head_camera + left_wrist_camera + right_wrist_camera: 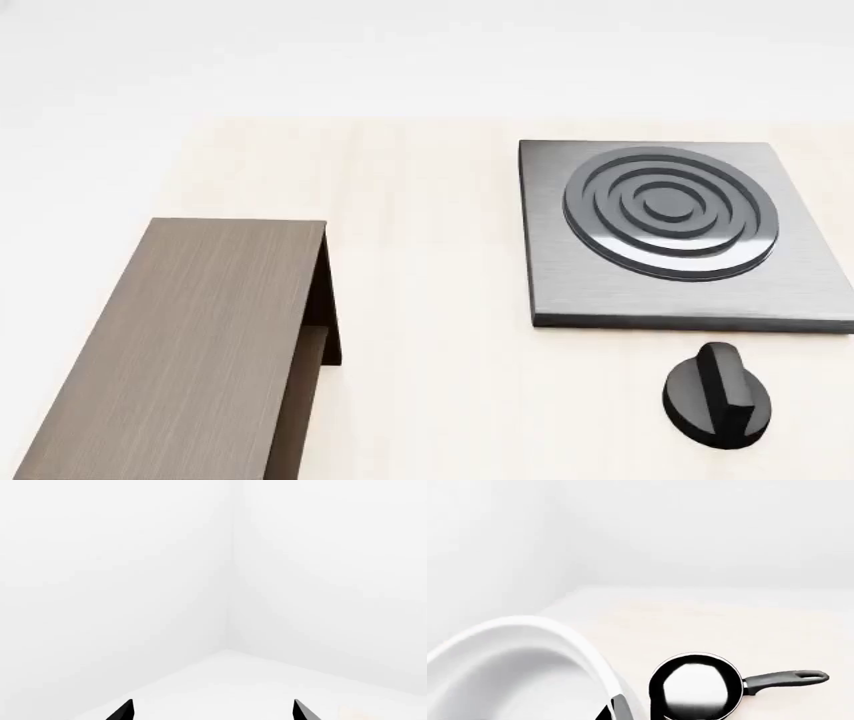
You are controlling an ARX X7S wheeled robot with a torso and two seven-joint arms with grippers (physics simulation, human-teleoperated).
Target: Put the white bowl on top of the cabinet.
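The white bowl fills the near part of the right wrist view, its thick rim curving across. One grey finger of my right gripper lies against the outside of the bowl's wall; the other finger is hidden behind the wall, so the jaws clamp the wall. The dark brown cabinet shows at the lower left of the head view, its flat top bare. My left gripper is open and empty, facing a white wall corner. Neither gripper nor the bowl shows in the head view.
A grey square stove plate with ring burner lies at the right of the pale wooden table, a black knob in front of it. A black frying pan lies on the table beyond the bowl, handle pointing right in the right wrist view.
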